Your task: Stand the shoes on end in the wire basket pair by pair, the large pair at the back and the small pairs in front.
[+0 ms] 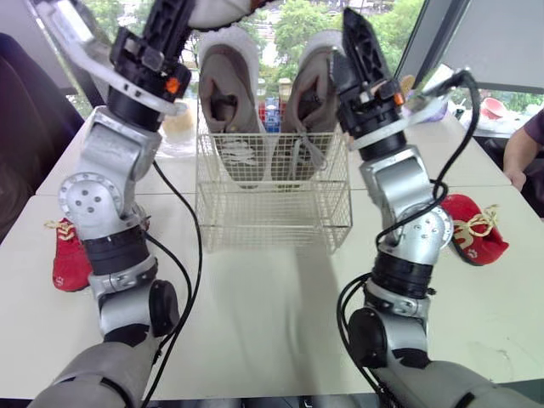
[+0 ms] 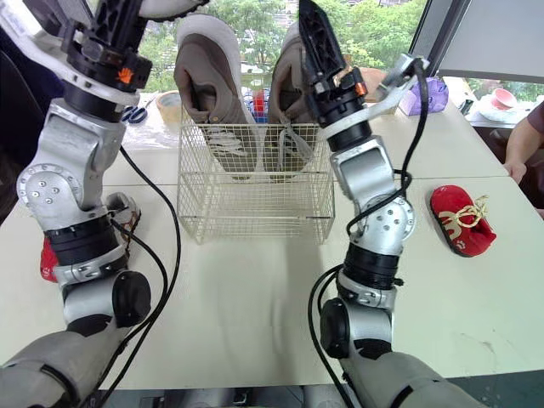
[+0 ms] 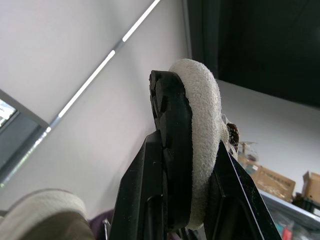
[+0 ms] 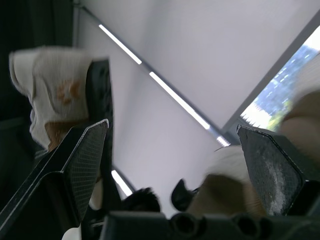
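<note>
Small shoe (image 3: 200, 125) aloft, apparently over basket (image 1: 272, 212) rim.

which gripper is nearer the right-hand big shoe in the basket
Right. The right gripper sits open close beside the right-hand big shoe; the left gripper is up past the basket's left side, clamped on a white shoe.

Count for your log: wire basket (image 1: 272, 212), 1. Large beige shoes (image 1: 228, 93) (image 1: 310, 102), 2. Small red shoes, 2: you have one (image 1: 70, 255) at the worktop's (image 1: 280, 297) left side and one (image 1: 472, 229) at its right. Cream shoes (image 3: 202, 150) with black soles, 2. Shoes in total, 6.
</note>
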